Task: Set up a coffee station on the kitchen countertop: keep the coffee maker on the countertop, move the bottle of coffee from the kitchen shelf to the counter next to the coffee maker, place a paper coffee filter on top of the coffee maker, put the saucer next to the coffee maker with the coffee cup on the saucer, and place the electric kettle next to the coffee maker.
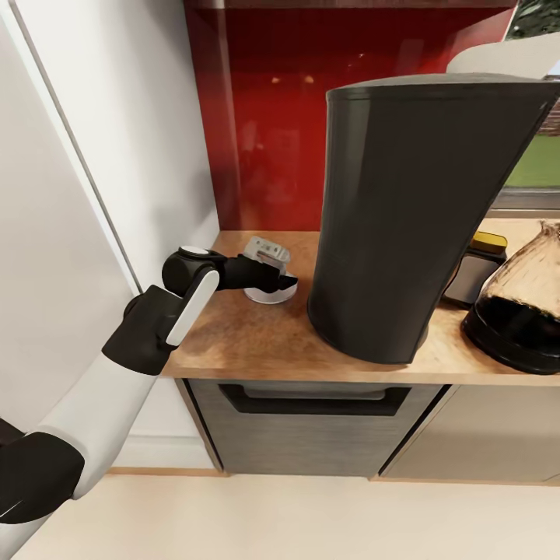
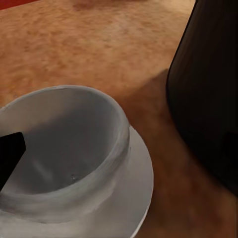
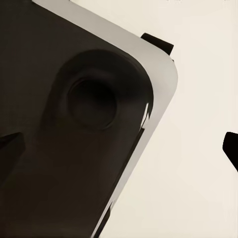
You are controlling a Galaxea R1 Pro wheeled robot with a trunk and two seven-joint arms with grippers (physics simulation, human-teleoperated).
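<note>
White coffee cup (image 2: pixel 64 148) under left tool (image 1: pixel 281 281)

A home kitchen: light wood-coloured tabletop (image 1: pixel 257 334) over dark grey cabinet fronts (image 1: pixel 311 428), glossy red backsplash (image 1: pixel 272 117) at upper centre, tall black coffee machine (image 1: pixel 412 218).

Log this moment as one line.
left gripper at coffee cup | cup on saucer | beside coffee maker | countertop

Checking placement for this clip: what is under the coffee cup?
The coffee cup sits on the saucer, whose white rim shows around it on the kitchen countertop beside the coffee maker. The saucer's centre is covered by the cup.
</note>
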